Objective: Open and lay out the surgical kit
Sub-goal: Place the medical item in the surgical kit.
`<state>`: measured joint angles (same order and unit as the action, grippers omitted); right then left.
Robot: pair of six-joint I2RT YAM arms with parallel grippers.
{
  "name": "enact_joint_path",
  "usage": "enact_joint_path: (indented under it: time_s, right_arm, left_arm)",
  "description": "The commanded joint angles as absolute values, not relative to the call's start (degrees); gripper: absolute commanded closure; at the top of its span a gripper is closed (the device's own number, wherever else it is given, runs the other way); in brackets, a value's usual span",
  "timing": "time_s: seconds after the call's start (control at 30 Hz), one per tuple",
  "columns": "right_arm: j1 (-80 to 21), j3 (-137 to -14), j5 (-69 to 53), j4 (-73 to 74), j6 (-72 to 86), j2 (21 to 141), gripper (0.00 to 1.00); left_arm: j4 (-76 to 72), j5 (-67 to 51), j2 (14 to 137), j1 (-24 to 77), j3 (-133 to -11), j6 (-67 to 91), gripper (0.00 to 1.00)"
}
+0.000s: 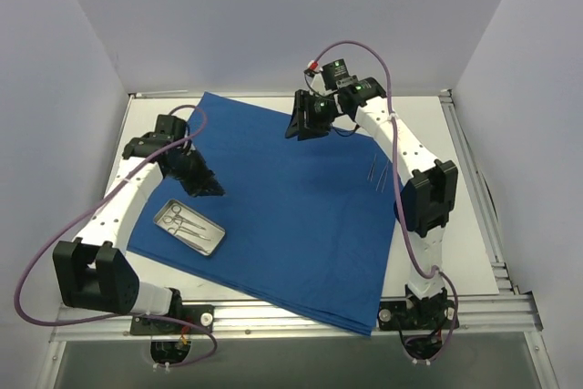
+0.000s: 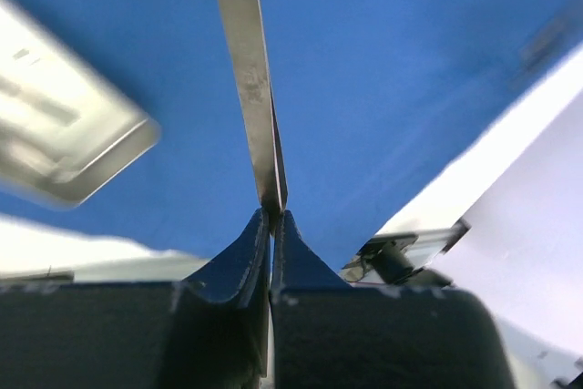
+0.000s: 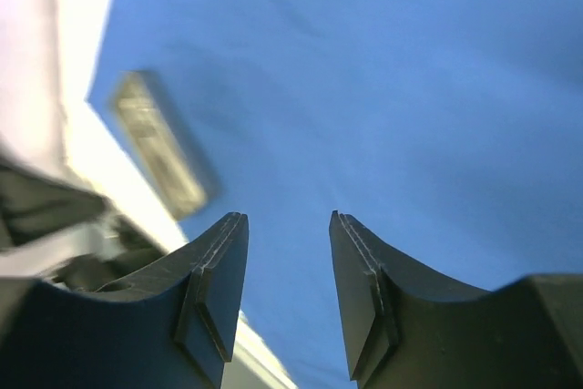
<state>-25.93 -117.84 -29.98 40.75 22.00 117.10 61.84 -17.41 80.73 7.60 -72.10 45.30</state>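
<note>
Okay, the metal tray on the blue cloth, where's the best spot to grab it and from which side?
The tray lies flat on the cloth with tools in its middle, so I'd pinch the raised rim at its left short end, coming straight down, one jaw inside and one outside.

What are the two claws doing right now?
Left gripper: closed on a flat metal instrument.
Right gripper: open, holding nothing.
</note>
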Motion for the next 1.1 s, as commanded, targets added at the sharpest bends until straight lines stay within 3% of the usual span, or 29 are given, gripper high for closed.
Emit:
enact_joint_path:
  time_s: [0.0, 0.33, 1.07]
  right_arm:
    - [-27.5, -120.0, -39.8, 34.4, 29.6, 117.1, 0.57]
    - [-33.2, -123.2, -37.9, 32.0, 33.1, 117.9, 0.62]
    - [-37.5, -130.6, -32.8, 40.1, 30.7, 123.0, 0.62]
  left_arm:
    - [48.4, -23.6, 79.6, 13.0, -76.2, 40.6, 0.98]
    - [41.7, -23.1, 85.4, 22.4, -82.4, 37.0, 0.98]
    - [41.5, -24.5, 84.9, 24.1, -82.7, 35.2, 0.98]
